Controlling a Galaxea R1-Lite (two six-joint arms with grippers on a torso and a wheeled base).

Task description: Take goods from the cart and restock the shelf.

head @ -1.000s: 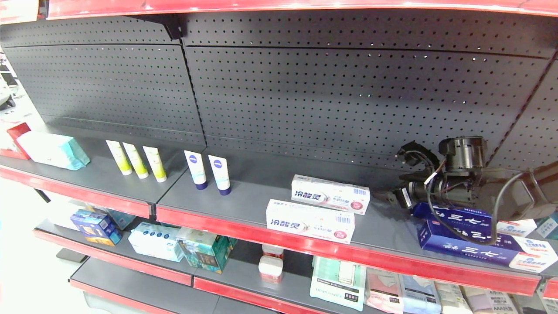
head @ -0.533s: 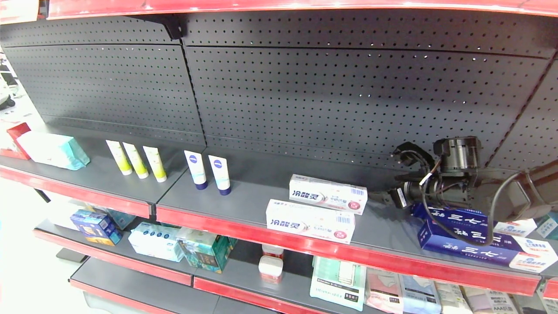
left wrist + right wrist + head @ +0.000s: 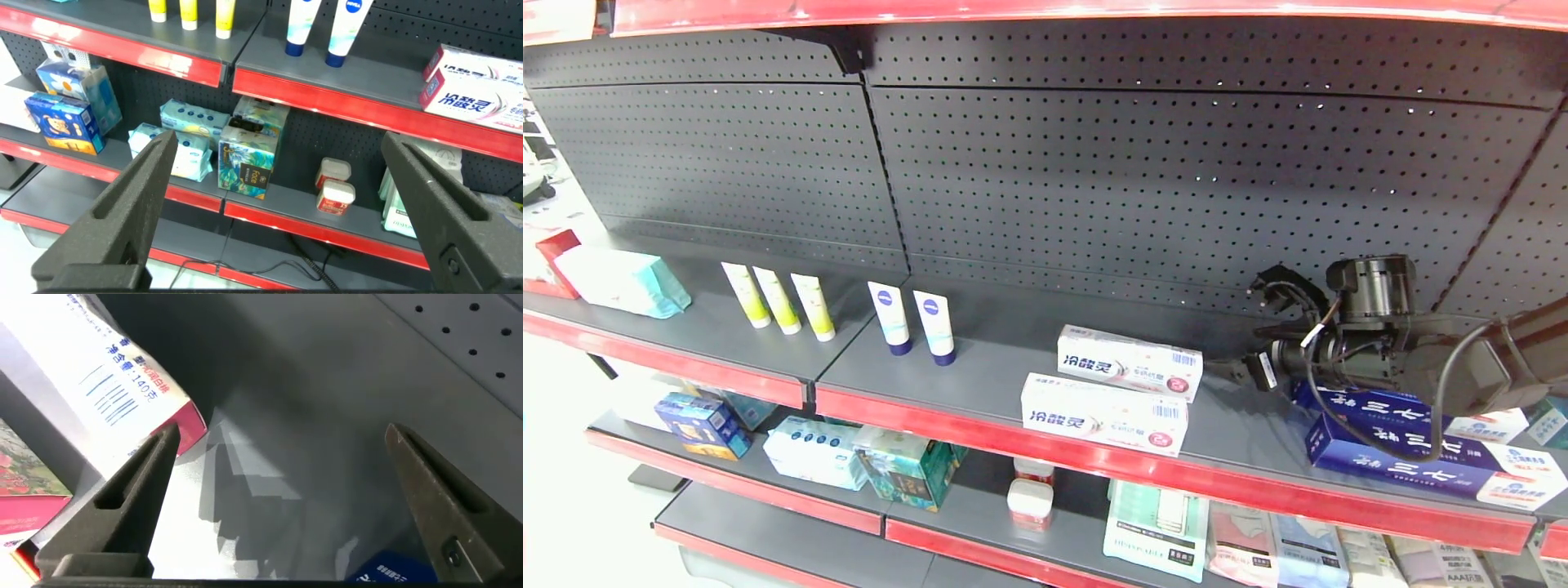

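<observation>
Left claw, right claw: both agape.

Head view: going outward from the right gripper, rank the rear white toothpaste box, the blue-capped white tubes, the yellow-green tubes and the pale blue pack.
1. Rear white toothpaste box: just left of the right gripper.
2. Blue-capped white tubes: farther left, standing as a pair.
3. Yellow-green tubes: left again, three in a row.
4. Pale blue pack: at the far left end.

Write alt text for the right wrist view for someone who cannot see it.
The right gripper, open and empty, hangs over the dark grey shelf deck. The barcoded end of a white toothpaste box lies close by one finger; contact is unclear. A blue box corner and the pegboard back panel show at the edges.
</observation>
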